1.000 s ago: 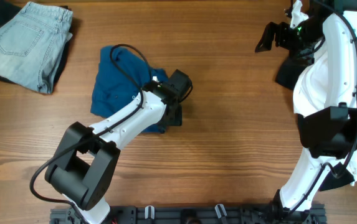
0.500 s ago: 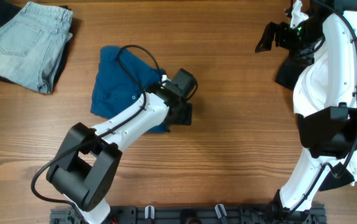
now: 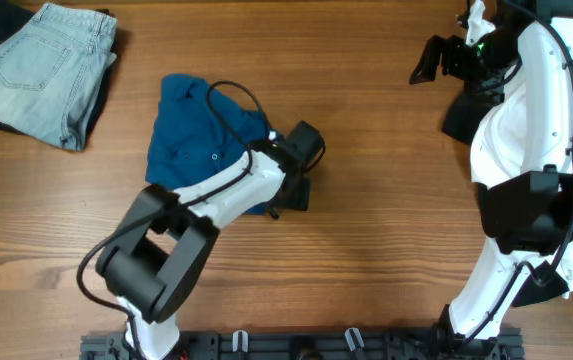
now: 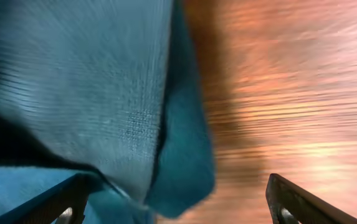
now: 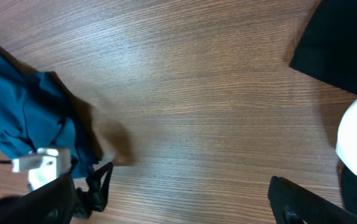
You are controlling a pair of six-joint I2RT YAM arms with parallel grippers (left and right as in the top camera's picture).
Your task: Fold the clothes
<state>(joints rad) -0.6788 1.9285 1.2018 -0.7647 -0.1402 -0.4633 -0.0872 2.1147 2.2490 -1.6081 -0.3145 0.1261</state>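
The clothes, a crumpled teal-blue shirt, lie left of the table's centre. My left gripper sits low at the shirt's right-hand edge, the arm lying across the cloth. In the left wrist view the jaws stand wide apart, so the left gripper is open. A rounded fold of the shirt fills the left half of the gap and bare wood the right half. My right gripper hovers at the far right and is open over bare wood, with nothing between the fingers of the right gripper. The shirt shows at that view's left.
Folded pale denim jeans lie on dark cloth at the back left corner. A white garment with black cloth lies under the right arm at the right edge. Bare wooden tabletop spreads between the arms.
The left gripper has slid to the right and a little toward the front, from over the shirt to its right edge. The right arm has not moved.
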